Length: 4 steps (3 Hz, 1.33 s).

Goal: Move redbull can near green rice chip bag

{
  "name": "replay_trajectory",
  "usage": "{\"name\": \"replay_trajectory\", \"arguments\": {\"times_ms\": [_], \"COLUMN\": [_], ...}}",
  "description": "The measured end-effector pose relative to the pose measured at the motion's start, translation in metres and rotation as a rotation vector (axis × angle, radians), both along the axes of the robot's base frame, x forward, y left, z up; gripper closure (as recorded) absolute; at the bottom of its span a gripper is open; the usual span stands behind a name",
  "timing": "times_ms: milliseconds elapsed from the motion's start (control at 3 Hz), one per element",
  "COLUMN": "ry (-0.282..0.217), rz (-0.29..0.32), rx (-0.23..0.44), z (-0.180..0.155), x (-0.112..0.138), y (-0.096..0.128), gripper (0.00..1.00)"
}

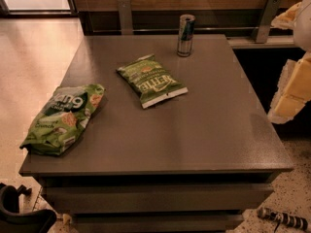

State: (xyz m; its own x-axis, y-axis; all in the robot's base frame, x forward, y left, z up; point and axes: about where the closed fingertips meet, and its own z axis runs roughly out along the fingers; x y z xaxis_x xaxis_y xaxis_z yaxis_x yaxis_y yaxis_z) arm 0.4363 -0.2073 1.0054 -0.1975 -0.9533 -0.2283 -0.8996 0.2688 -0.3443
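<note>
Nearest the camera, well to the left of the fingers [294, 93] and lower in the view, the green rice chip bag [63, 120] lies crumpled on the front left corner of the tabletop [209, 130], its left end at the edge. Farther back, about halfway across and left of the fingers, a smaller, flatter olive bag lettered "KETTLE" [151, 80] lies flat and askew, apart from both the other things.

The gripper [273, 69] hangs past the tabletop's right edge, over the dark gap beside it. Its two pale yellow fingers are spread wide, one high and one low, with nothing between them.

Farthest back, to the left of the upper finger and about level with it, the redbull can [185, 35] stands upright near the rear edge of the tabletop. It is well apart from the green rice chip bag, with the olive bag between them.
</note>
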Motion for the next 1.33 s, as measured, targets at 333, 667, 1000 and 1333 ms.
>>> {"name": "replay_trajectory", "arguments": {"times_ms": [333,667,1000,1333], "ry": [0.0,-0.061,-0.144,-0.247], "rz": [0.0,-0.068,-0.142,-0.196], "rx": [0.0,0.091,0.239,0.424], "z": [0.0,-0.009,-0.018,-0.02], "x": [0.0,0.036,0.077,0.135], "y": [0.0,-0.009,-0.014,-0.014], "gripper": [0.0,0.0,0.0,0.0]}}
